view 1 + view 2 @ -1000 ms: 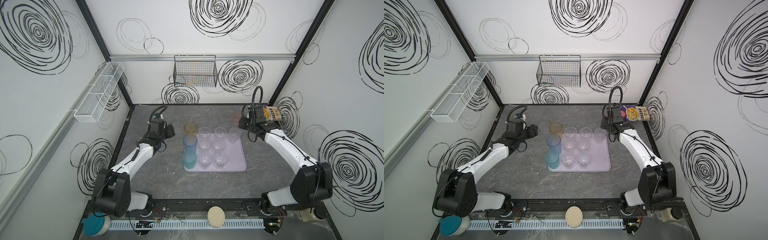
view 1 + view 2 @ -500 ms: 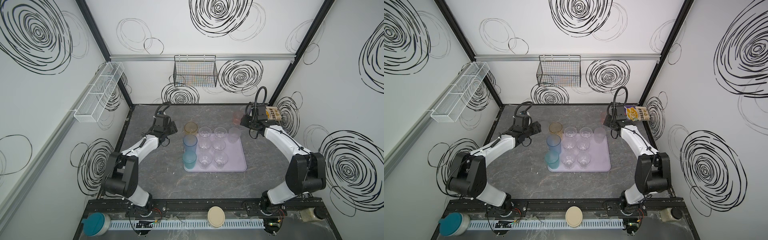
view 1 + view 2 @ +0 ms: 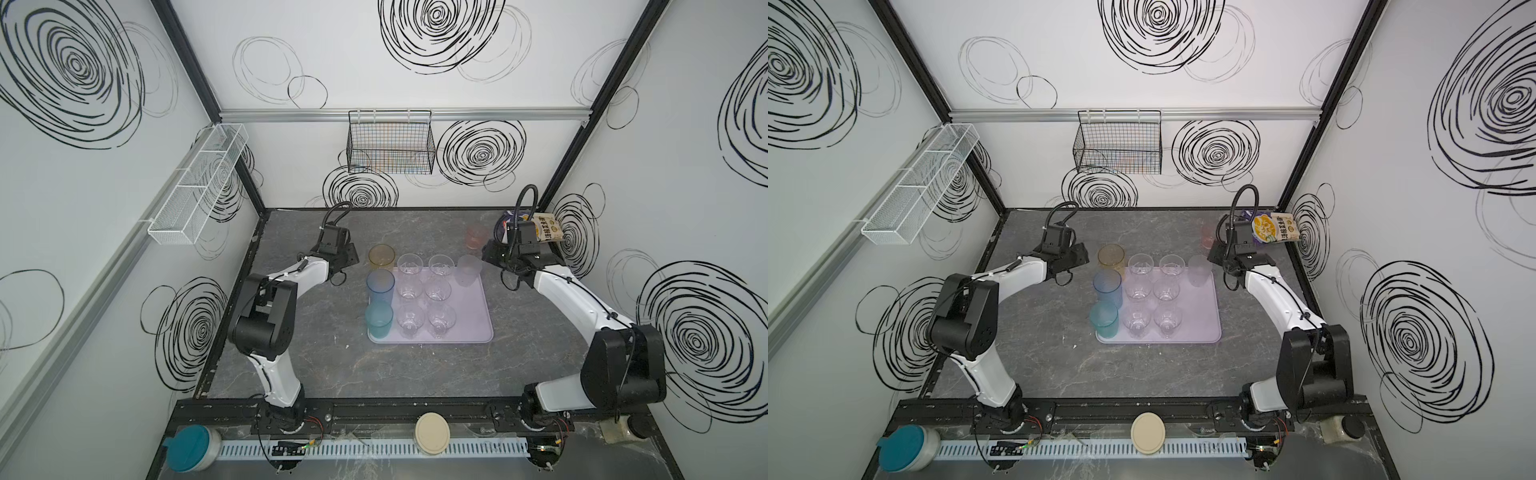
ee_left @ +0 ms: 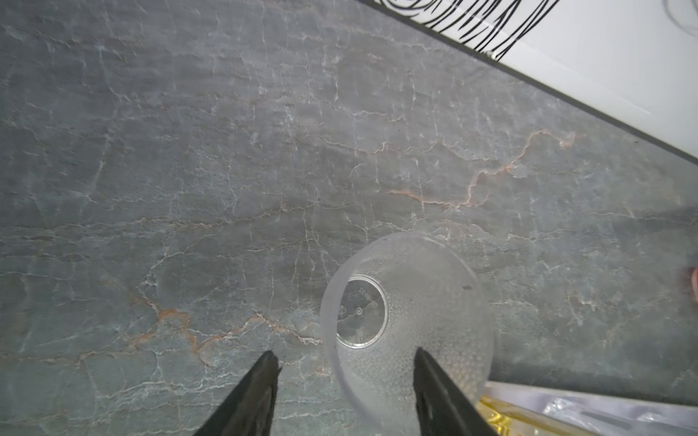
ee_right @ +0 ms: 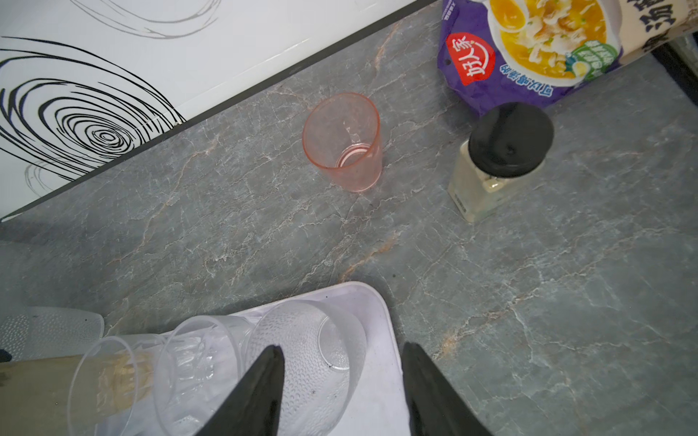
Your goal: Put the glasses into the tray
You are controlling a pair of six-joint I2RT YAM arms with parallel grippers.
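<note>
Evidently both gape: left gripper (image 4: 342, 353) at a dimpled frosted tumbler (image 4: 415, 294), right gripper (image 5: 340, 349) over the smooth lilac tray (image 5: 381, 377).

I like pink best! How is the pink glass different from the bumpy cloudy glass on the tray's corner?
The pink glass is smooth, see-through pink; the cloudy glass is whitish with tiny bumps. The pink glass stands on the grey table, off the tray; the cloudy glass stands in the tray's corner. Both are upright and empty.
</note>
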